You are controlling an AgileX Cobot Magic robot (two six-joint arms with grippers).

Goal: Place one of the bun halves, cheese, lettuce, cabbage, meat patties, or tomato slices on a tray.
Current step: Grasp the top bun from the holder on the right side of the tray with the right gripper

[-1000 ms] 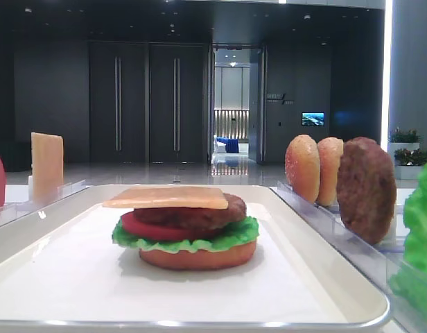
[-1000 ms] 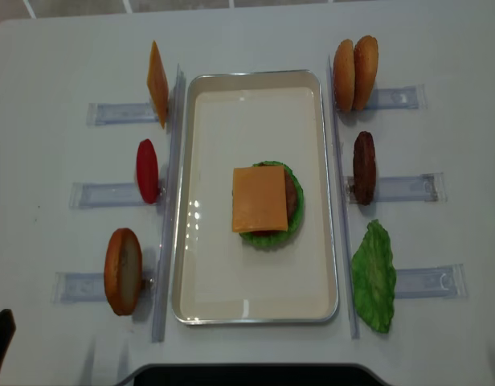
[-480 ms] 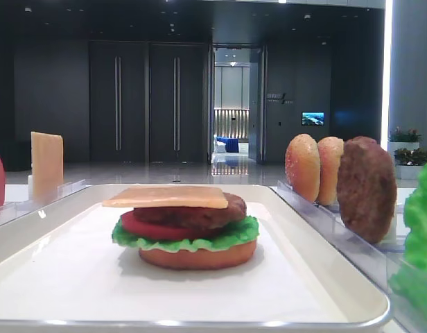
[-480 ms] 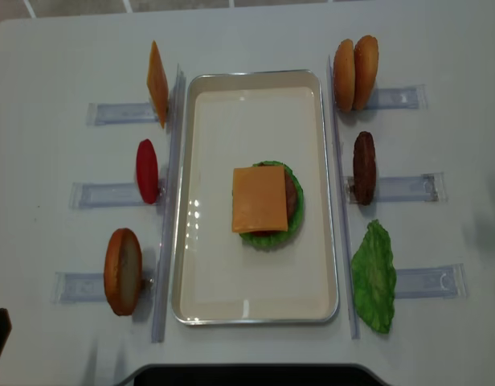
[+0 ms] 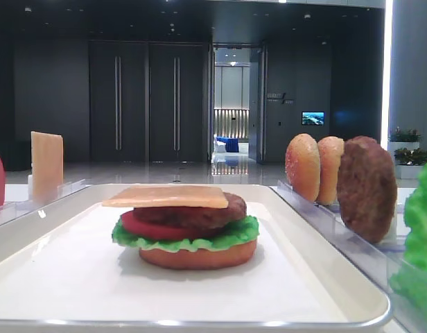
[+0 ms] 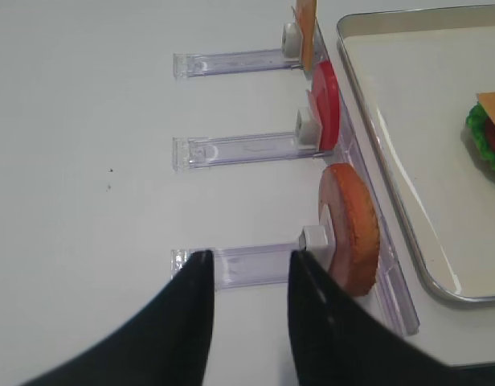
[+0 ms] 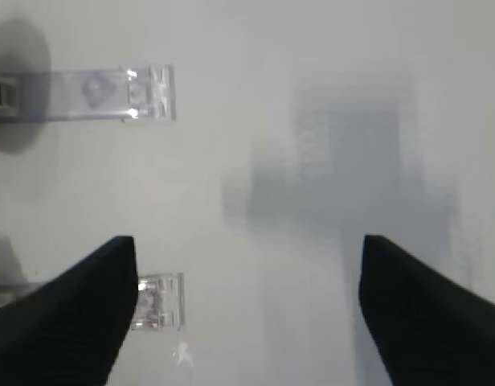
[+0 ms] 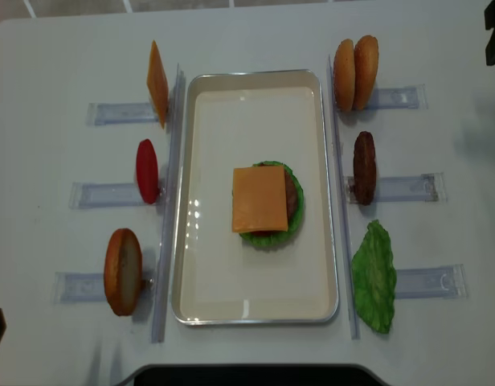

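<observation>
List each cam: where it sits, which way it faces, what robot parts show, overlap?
Exterior high: tray-level, facing burger; no robot.
Realsense: overhead, looking down on tray; dark arm bits at edges.
Right wrist: down at bare table; right hand open.
Left wrist: behind left hand, facing bun.
Shared: burger, tray.

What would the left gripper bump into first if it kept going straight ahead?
Probably the clear plastic rack right past the left gripper; the orange-brown bun stands just to its right. Depth is hard to judge, so it might pass above the rack.
</observation>
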